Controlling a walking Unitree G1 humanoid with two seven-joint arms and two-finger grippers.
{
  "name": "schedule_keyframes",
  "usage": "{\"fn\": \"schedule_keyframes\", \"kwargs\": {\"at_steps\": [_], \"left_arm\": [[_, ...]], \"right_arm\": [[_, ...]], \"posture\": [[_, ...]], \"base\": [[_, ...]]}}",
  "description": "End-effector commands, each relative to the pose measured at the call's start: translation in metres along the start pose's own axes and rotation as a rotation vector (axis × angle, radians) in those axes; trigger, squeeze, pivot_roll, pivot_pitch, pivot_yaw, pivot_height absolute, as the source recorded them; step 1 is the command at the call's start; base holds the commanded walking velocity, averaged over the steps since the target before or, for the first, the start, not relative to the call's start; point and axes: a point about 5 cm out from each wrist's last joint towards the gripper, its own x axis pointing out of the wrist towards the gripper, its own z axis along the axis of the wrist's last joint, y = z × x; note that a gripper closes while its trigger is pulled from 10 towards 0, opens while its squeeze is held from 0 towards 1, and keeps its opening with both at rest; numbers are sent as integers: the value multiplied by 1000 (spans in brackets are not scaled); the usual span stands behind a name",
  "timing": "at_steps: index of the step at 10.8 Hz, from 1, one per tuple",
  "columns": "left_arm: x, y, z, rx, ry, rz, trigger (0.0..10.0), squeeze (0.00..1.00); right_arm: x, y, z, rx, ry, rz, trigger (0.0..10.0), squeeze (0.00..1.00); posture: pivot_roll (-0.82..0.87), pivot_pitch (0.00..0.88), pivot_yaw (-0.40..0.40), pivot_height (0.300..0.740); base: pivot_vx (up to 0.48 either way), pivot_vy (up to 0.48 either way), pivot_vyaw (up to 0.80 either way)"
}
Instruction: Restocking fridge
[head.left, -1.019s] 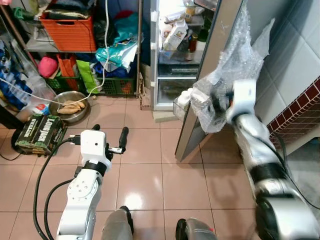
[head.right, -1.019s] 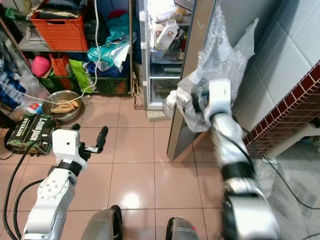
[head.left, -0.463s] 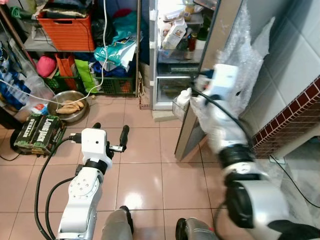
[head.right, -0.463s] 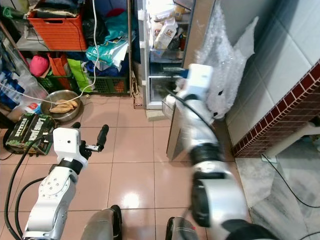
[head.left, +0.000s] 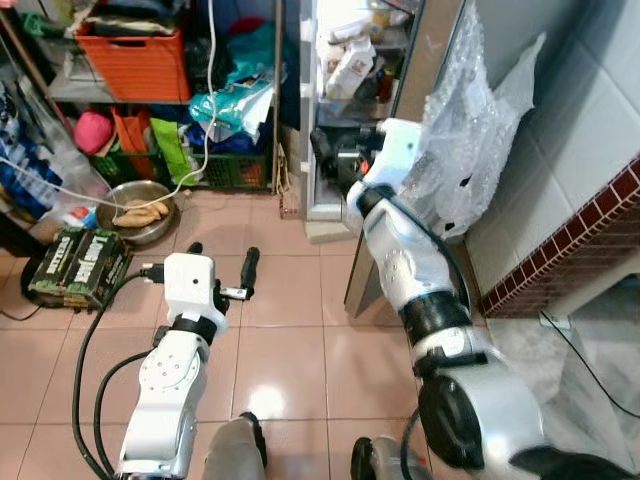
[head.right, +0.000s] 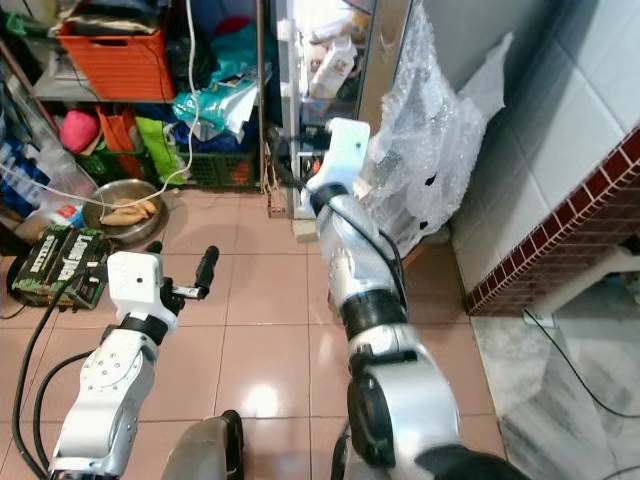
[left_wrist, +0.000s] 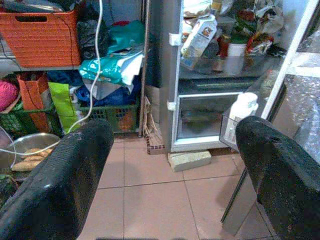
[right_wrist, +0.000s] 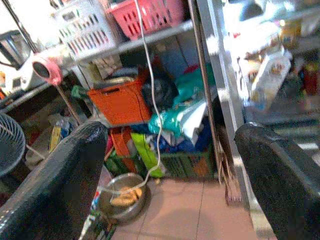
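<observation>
While the fridge (head.left: 362, 60) stands open at the far side of the tiled floor (head.left: 290, 340), with cartons and bottles on its shelves, the right gripper (head.left: 322, 152) is raised in front of its lower shelves, just beside the door (head.left: 405, 160), and its two black fingers are wide apart with nothing between them. The left gripper (head.left: 222, 268) is held low over the floor, well apart from the fridge, and its fingers are also spread and empty. A white bottle (left_wrist: 239, 116) sits in the door's rack, bubble wrap (head.left: 480, 140) leans against the tiled wall, and a steel bowl (head.left: 138, 210) lies near the cluttered shelves.
</observation>
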Motion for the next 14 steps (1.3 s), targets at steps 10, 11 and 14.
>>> {"fn": "schedule_keyframes", "kwargs": {"at_steps": [10, 11, 14], "left_arm": [[-3, -2, -1, -14, -20, -34, 10000, 0], [-4, -1, -2, -15, -17, -33, 10000, 0], [-4, -3, -3, -22, -19, -39, 10000, 0]], "right_arm": [[-39, -54, -2, -227, -17, -122, 10000, 0], [-42, -58, -2, -245, -13, -142, 10000, 0], [-47, -70, 4, -275, -40, -215, 10000, 0]], "posture": [[97, 105, -12, 740], [96, 108, -14, 740], [89, 107, -17, 740]], "base": [[119, 0, 283], [420, 0, 0], [462, 0, 0]]}}
